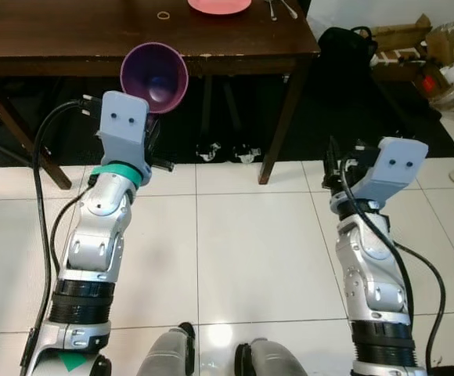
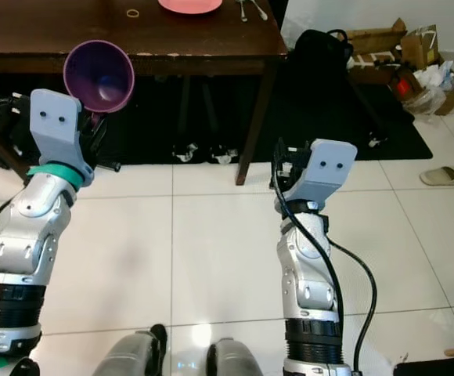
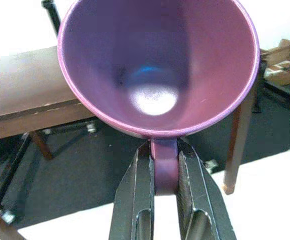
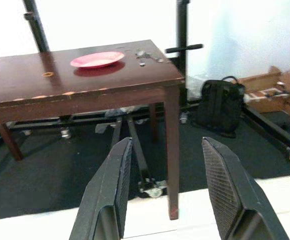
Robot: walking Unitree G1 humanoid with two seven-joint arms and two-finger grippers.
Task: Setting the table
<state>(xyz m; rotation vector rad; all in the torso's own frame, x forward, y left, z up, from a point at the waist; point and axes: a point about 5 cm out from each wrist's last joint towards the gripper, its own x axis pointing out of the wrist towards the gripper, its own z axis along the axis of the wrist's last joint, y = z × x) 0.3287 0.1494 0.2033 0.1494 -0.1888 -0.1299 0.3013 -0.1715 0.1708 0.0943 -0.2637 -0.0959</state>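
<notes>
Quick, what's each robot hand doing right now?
Left gripper: shut on the purple cup, holding it by its handle.
Right gripper: open, holding nothing.

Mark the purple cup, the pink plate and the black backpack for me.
purple cup (image 3: pixel 157 70): left wrist view, inside wall of the bowl.
pink plate (image 4: pixel 97 59): right wrist view, middle of the plate's top.
black backpack (image 4: pixel 218 109): right wrist view, front face of the bag.
</notes>
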